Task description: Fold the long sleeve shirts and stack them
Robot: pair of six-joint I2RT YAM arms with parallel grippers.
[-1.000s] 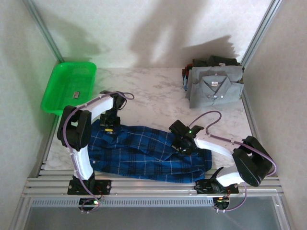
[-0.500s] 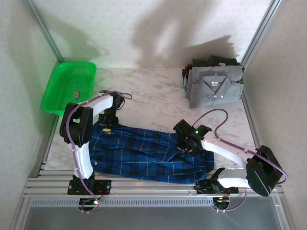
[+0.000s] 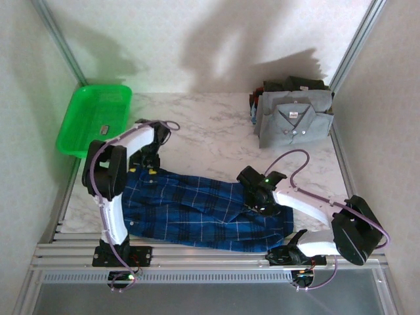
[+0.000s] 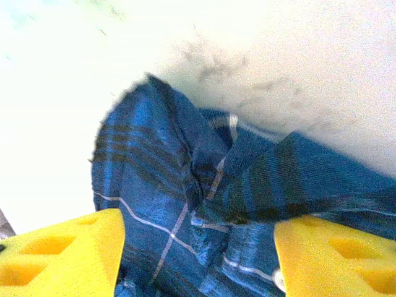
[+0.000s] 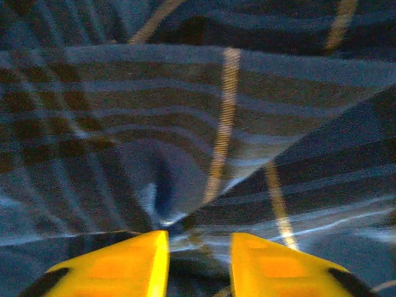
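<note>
The dark blue plaid long sleeve shirt [image 3: 197,210] lies spread across the near part of the table. My left gripper [image 3: 149,168] is over its far left corner. In the left wrist view the yellow fingers [image 4: 68,247] stand wide apart, so the left gripper [image 4: 198,250] is open above rumpled plaid cloth [image 4: 167,173]. My right gripper [image 3: 262,203] sits low over the shirt's right part. Its jaws are parted in the right wrist view, and the right gripper [image 5: 198,250] is open just behind a raised crease of plaid [image 5: 204,124]. A folded grey shirt [image 3: 294,121] tops a stack with darker folded ones [image 3: 289,85].
A green plastic basket [image 3: 95,118] stands at the far left with a small dark object inside. The stack of folded shirts sits against the right wall. Bare marble table [image 3: 210,131] stretches between basket and stack. Metal rails [image 3: 210,252] run along the near edge.
Both grippers were shut on the plaid cloth and have opened, letting it go. The right gripper has shifted a little right and nearer, and the cloth has settled flatter.
</note>
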